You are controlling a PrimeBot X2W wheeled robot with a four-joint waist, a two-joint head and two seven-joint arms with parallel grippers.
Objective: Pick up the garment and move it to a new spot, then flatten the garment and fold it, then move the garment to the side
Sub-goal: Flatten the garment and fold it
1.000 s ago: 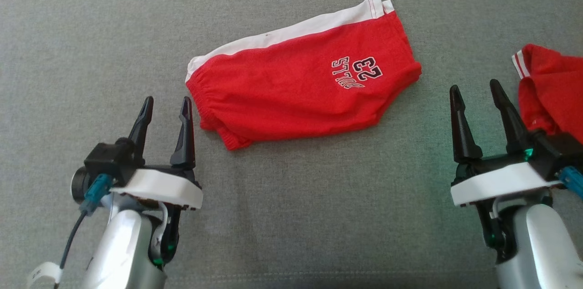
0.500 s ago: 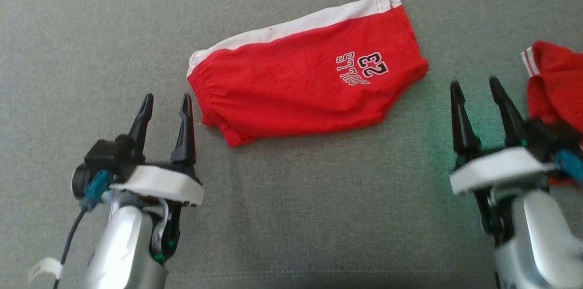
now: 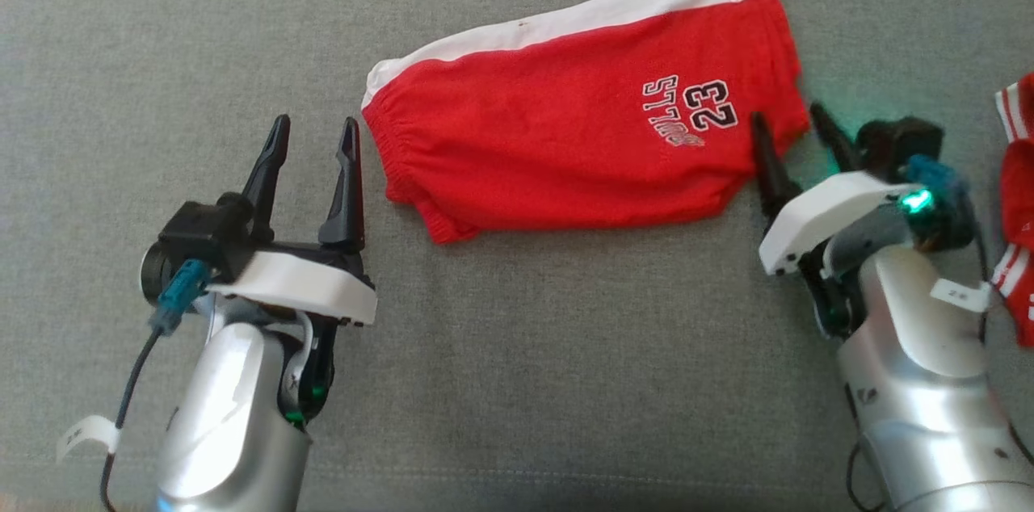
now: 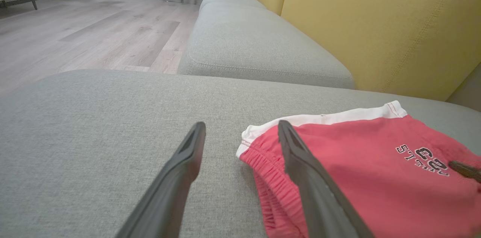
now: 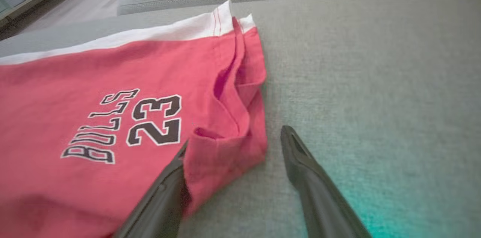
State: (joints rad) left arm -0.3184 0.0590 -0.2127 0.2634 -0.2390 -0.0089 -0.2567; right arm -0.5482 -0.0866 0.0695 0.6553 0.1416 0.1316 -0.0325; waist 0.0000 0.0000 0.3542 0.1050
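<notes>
On the grey fabric sofa cushion, the red jersey shorts with a white stripe lie flat mid-cushion. The right gripper, jaws spread, has swung in to straddle their right corner, probably to pinch it; the left gripper gapes beside the waistband

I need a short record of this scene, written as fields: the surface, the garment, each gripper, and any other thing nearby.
surface: grey cushion
garment: red shorts with a white band and the print BULLS 23, lying fairly flat
left gripper: open, beside the elastic end of the shorts, nothing between its fingers
right gripper: open, its fingers on either side of the shorts' opposite corner, not closed on it
other: second red cloth at the right edge of the head view
</notes>
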